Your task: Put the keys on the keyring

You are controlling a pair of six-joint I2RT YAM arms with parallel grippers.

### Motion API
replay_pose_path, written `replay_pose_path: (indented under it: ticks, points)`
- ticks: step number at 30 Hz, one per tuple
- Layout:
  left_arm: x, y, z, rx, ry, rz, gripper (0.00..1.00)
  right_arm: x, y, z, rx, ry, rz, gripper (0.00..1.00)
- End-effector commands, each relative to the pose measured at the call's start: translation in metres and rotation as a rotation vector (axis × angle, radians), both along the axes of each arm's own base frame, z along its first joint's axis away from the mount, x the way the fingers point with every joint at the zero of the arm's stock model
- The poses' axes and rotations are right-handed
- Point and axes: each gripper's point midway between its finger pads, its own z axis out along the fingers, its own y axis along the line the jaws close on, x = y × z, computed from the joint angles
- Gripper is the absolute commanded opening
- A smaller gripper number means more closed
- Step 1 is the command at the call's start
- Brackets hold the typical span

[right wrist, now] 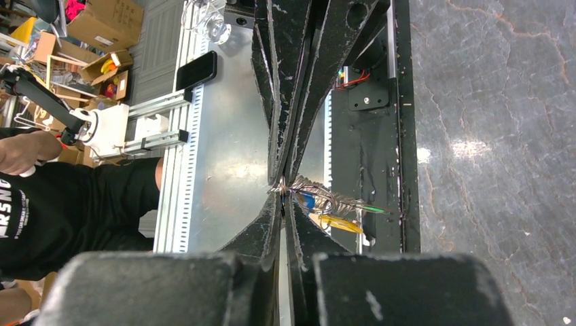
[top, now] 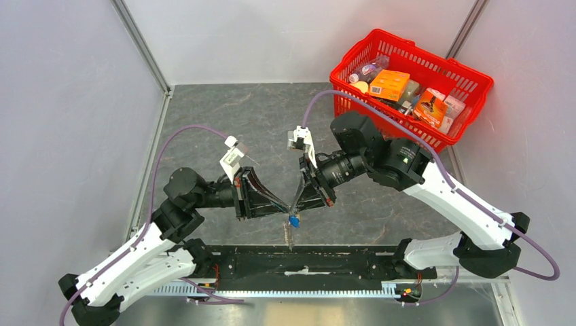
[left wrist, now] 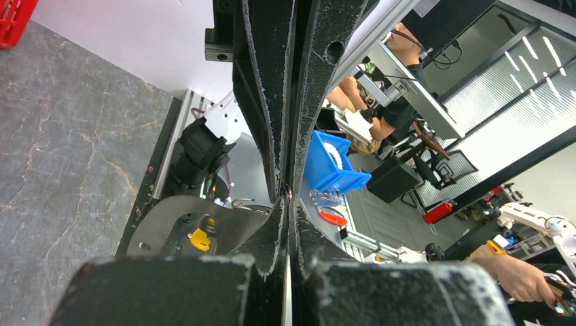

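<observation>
**A:** Jaws first. How do they stand?

**B:** Both pairs are closed to their tips, and the tips meet nose to nose above the table (top: 224,122). The right gripper (right wrist: 282,193) pinches the metal end of the keyring (right wrist: 339,204). The left gripper (left wrist: 288,193) nips a speck of metal that I cannot identify.

**A:** Which way does the bundle lie from them?

**B:** Straight below the pinch. The blue-headed key (top: 294,221) hangs just under the tips, beside the yellow tag (right wrist: 336,223). The strap's long axis drops toward the black base rail (top: 339,261).

**A:** Which arm is nearer?

**B:** Neither, since both sets of tips sit at its top end.

**A:** And the room to move?

**B:** The rail lies close under the strap. There is open table beyond the jaws, and the red basket (top: 435,57) is well apart, behind the right arm.
</observation>
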Motion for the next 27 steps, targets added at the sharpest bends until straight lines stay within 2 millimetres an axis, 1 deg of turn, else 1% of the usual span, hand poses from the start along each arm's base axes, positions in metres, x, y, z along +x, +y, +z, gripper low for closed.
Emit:
replay_pose_path:
  ticks: [1, 6, 8, 11, 13, 17, 22, 27]
  points:
    - [-0.003, 0.006, 0.018, -0.068, -0.092, 0.024, 0.02, 0.001, 0.007, 0.026, 0.097, -0.054, 0.008, 0.15]
    - [-0.005, 0.011, 0.02, -0.09, -0.111, 0.043, 0.02, 0.001, 0.005, 0.041, 0.156, -0.068, -0.025, 0.34]
    - [-0.006, 0.012, 0.021, -0.096, -0.115, 0.043, 0.02, 0.002, 0.004, 0.046, 0.171, -0.075, -0.046, 0.38]
    - [-0.006, 0.012, 0.022, -0.103, -0.12, 0.041, 0.02, 0.002, 0.002, 0.053, 0.192, -0.077, -0.065, 0.4]
    - [-0.007, 0.013, 0.024, -0.113, -0.127, 0.043, 0.02, 0.004, 0.001, 0.052, 0.193, -0.085, -0.083, 0.4]
    - [-0.009, 0.017, 0.032, -0.152, -0.139, 0.048, 0.02, 0.002, 0.0, 0.043, 0.193, -0.081, -0.072, 0.41]
    - [-0.01, 0.02, 0.036, -0.191, -0.134, 0.058, 0.02, 0.0, 0.002, 0.037, 0.203, -0.083, -0.045, 0.45]
    - [-0.009, 0.02, 0.035, -0.212, -0.117, 0.063, 0.02, -0.003, 0.003, 0.038, 0.216, -0.076, -0.022, 0.46]
